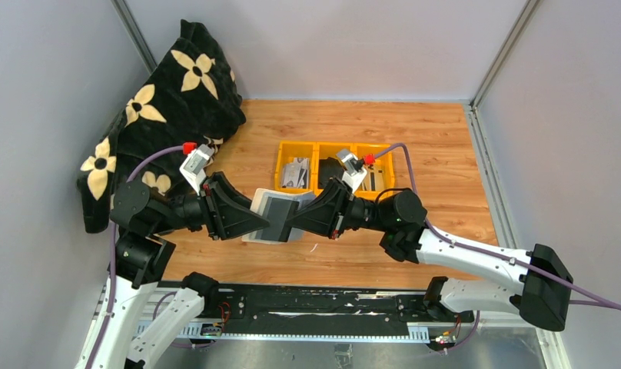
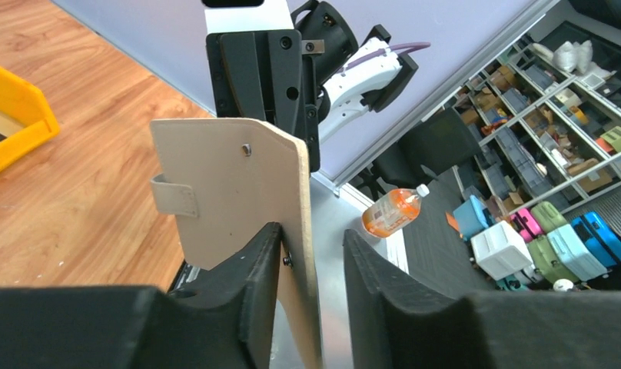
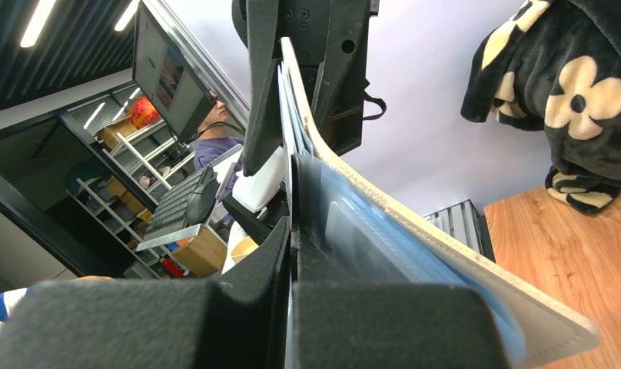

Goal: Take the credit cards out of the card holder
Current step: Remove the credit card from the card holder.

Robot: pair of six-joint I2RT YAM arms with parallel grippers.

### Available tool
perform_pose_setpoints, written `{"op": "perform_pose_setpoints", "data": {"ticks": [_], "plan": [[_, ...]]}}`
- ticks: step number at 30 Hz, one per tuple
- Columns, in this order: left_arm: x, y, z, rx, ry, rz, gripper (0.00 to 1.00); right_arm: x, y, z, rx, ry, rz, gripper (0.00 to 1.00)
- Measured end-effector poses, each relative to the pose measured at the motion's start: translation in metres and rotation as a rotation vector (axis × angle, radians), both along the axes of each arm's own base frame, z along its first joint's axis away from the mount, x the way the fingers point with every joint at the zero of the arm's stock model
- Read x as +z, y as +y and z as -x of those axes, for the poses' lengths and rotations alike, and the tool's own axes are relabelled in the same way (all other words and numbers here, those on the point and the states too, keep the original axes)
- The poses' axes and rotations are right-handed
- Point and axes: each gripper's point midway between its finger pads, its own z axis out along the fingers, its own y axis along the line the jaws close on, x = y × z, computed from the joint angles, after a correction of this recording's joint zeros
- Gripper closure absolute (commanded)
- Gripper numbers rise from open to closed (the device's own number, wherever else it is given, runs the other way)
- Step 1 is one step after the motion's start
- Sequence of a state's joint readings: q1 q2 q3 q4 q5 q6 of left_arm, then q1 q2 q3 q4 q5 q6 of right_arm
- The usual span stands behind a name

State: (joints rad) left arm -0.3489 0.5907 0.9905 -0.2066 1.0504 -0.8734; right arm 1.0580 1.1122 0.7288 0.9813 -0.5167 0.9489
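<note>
The card holder (image 1: 279, 214) is open in mid-air between both grippers, cream outside, grey-blue inside. In the left wrist view its cream flap with the snap tab (image 2: 230, 192) stands between my left gripper's (image 2: 311, 234) jaws. One finger touches it and a gap shows at the other. My right gripper (image 3: 292, 223) is shut on a thin black layer at the holder's blue-grey inside (image 3: 415, 254). I cannot tell whether that layer is a card or a leaf. Grey-white credit cards (image 1: 296, 173) lie in the left yellow bin, and more cards (image 1: 380, 178) in the right one.
Three joined yellow bins (image 1: 283, 157) stand behind the grippers, and the middle one holds a black item (image 1: 330, 173). A black blanket with cream flowers (image 1: 161, 108) is heaped at the back left corner. Grey walls close in three sides.
</note>
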Motion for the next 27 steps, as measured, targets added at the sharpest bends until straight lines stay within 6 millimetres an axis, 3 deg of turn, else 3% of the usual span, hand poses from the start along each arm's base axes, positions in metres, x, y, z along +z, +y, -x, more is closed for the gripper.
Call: {"op": "perform_pose_setpoints", "data": {"ticks": [3, 6, 13, 20, 23, 27], "plan": [[-0.002, 0.000, -0.001, 0.004, -0.011, -0.006, 0.82, 0.000, 0.000, 0.000, 0.001, 0.001, 0.002, 1.00], [-0.003, 0.000, -0.003, 0.012, -0.023, -0.014, 0.87, 0.001, -0.001, 0.001, 0.000, -0.002, 0.001, 1.00], [0.006, 0.000, -0.005, 0.016, -0.059, -0.020, 0.89, 0.003, -0.017, 0.006, -0.031, -0.014, -0.016, 1.00], [0.010, 0.001, -0.004, 0.019, -0.081, -0.032, 0.92, -0.006, -0.032, 0.006, -0.059, -0.004, -0.001, 1.00], [0.012, 0.002, -0.005, 0.026, -0.112, -0.046, 0.92, -0.009, -0.048, -0.007, -0.122, 0.006, 0.021, 1.00], [0.013, 0.004, -0.003, 0.034, -0.156, -0.070, 0.91, -0.011, -0.075, -0.040, -0.290, 0.008, 0.079, 1.00]]}}
